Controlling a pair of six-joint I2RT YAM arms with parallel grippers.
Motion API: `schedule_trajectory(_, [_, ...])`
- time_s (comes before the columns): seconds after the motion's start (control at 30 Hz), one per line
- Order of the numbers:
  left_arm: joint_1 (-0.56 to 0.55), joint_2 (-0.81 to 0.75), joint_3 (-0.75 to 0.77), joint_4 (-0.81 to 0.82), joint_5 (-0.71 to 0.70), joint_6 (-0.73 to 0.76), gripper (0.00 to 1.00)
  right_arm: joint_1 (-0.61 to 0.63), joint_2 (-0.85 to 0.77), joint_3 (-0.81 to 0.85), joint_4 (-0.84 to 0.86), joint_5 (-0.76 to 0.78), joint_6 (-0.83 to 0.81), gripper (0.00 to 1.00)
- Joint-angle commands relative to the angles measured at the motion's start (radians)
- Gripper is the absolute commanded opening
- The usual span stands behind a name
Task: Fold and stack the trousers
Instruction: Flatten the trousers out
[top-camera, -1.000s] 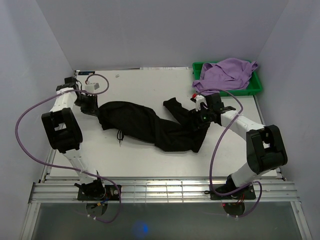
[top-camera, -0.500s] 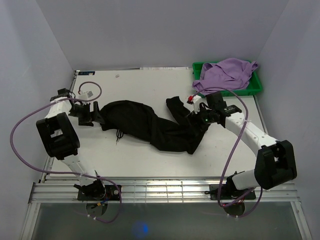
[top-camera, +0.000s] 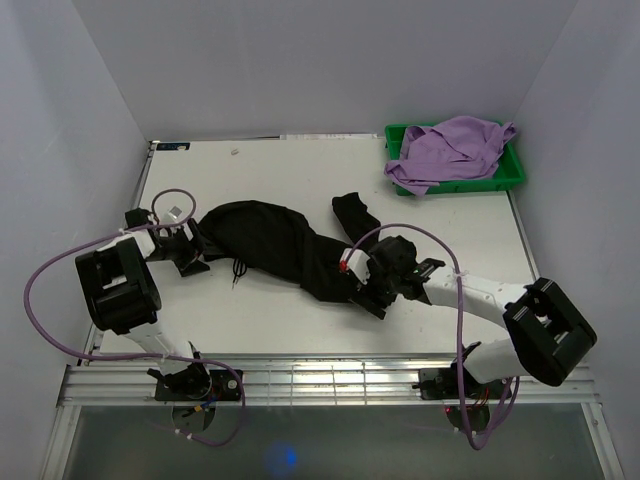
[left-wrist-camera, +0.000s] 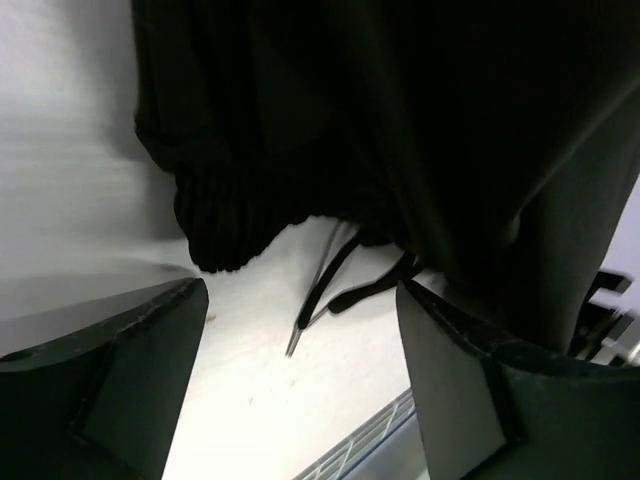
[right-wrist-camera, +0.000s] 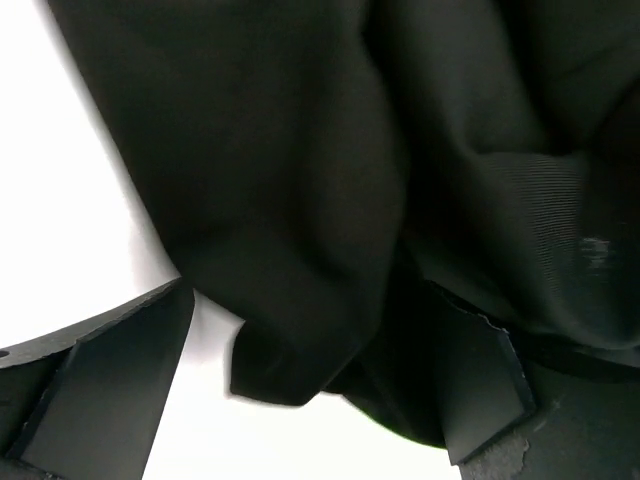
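Observation:
The black trousers (top-camera: 270, 245) lie crumpled across the middle of the table, waist end to the left and one leg end (top-camera: 352, 208) pointing back. My left gripper (top-camera: 195, 255) stands open just left of the waist. In the left wrist view the ribbed waistband (left-wrist-camera: 225, 230) and the drawstring (left-wrist-camera: 335, 285) lie ahead of the left gripper (left-wrist-camera: 300, 340), with bare table between its fingers. My right gripper (top-camera: 364, 290) is open at the near right edge of the trousers. In the right wrist view a folded corner (right-wrist-camera: 285, 365) of the cloth lies between the spread fingers of the right gripper (right-wrist-camera: 300, 375), which are not closed on it.
A green bin (top-camera: 515, 172) at the back right holds a lilac garment (top-camera: 450, 148). The white table (top-camera: 290, 170) is bounded by grey walls at the left, back and right. A metal rail (top-camera: 330, 380) runs along the near edge by the arm bases.
Both grippers have opened. The right arm has swung from the trousers' far right end to their near edge. The left gripper has slid nearer, off the waist.

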Motion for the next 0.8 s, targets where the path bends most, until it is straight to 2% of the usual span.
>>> schedule_trajectory(0.0, [-0.001,-0.003,-0.032,0.202,-0.121,-0.102,0.85,0.030,0.010,-0.041,0.229,0.196,-0.041,0.97])
schedule_trajectory(0.13, [-0.001,0.018,-0.042,0.250,-0.170,-0.122,0.73,0.035,0.059,-0.075,0.348,0.279,-0.045,0.90])
schedule_trajectory(0.23, [-0.001,0.038,-0.017,0.236,-0.210,-0.116,0.63,0.035,0.086,-0.098,0.420,0.343,-0.058,0.74])
schedule_trajectory(0.27, [-0.001,0.044,-0.008,0.236,-0.216,-0.111,0.60,0.035,0.089,-0.100,0.434,0.351,-0.058,0.61])
schedule_trajectory(0.33, [0.000,0.049,0.010,0.230,-0.224,-0.098,0.46,0.033,0.079,-0.097,0.441,0.366,-0.058,0.47])
schedule_trajectory(0.37, [-0.001,0.052,0.021,0.215,-0.236,-0.090,0.42,0.035,0.067,-0.094,0.439,0.369,-0.056,0.30])
schedule_trajectory(0.4, [-0.001,0.052,0.046,0.204,-0.242,-0.078,0.36,0.033,0.050,-0.091,0.433,0.377,-0.056,0.21])
schedule_trajectory(0.43, [0.000,0.050,0.061,0.190,-0.253,-0.044,0.23,0.032,0.010,-0.085,0.419,0.388,-0.058,0.11])
schedule_trajectory(0.47, [0.000,0.049,0.073,0.167,-0.279,-0.026,0.16,0.032,-0.015,-0.081,0.408,0.395,-0.059,0.08])
schedule_trajectory(0.53, [0.000,0.043,0.119,0.132,-0.303,0.048,0.00,0.015,-0.111,-0.071,0.361,0.383,-0.065,0.08])
schedule_trajectory(0.63, [0.011,0.029,0.165,0.067,-0.345,0.150,0.00,-0.023,-0.168,0.000,0.204,0.368,-0.052,0.08])
schedule_trajectory(0.73, [0.022,0.027,0.214,-0.009,-0.371,0.264,0.00,-0.097,-0.211,0.017,0.148,0.305,-0.047,0.08])
schedule_trajectory(0.77, [0.023,0.029,0.225,-0.066,-0.383,0.353,0.00,-0.112,-0.225,0.030,0.114,0.293,-0.056,0.08])
